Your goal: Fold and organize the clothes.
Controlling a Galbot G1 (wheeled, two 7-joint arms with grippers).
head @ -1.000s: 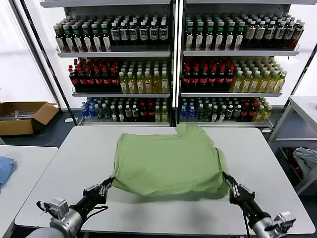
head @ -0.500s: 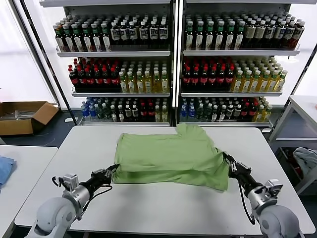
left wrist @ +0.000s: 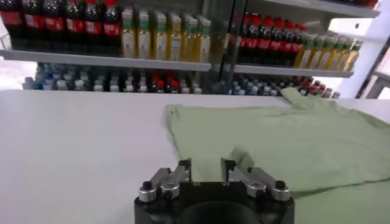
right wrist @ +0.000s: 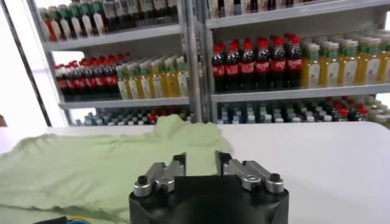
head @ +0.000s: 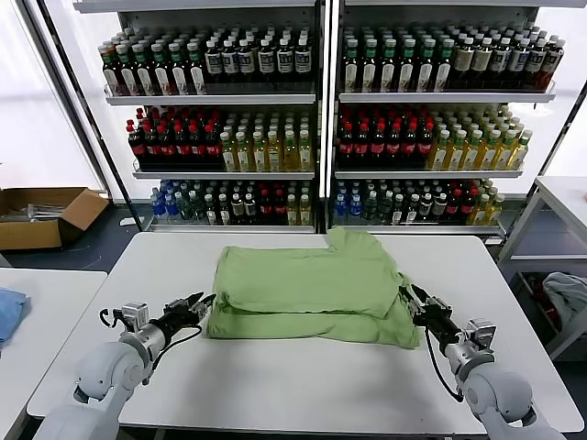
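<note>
The clothes, one light green shirt (head: 312, 291), lie folded in two layers on the middle of the white table (head: 303, 385), with a sleeve or collar part sticking out toward the shelves. My left gripper (head: 204, 302) is low at the shirt's left edge, fingers apart. My right gripper (head: 409, 297) is low at the right edge, also open. In the left wrist view the left gripper (left wrist: 206, 168) shows a gap, with the shirt (left wrist: 292, 140) just beyond it. In the right wrist view the right gripper (right wrist: 200, 163) is parted in front of the shirt (right wrist: 91, 170). Neither pinches cloth.
Shelves of bottles (head: 312, 119) stand behind the table. A cardboard box (head: 41, 216) sits on the floor at the left. A blue cloth (head: 7, 312) lies on the left side table. A grey-blue cloth (head: 569, 295) hangs at the right, below another table (head: 564, 194).
Both grippers carried the shirt's near edge away from me and over the rest, folding it. They then went from shut on the corners to open, and the cloth lies flat.
</note>
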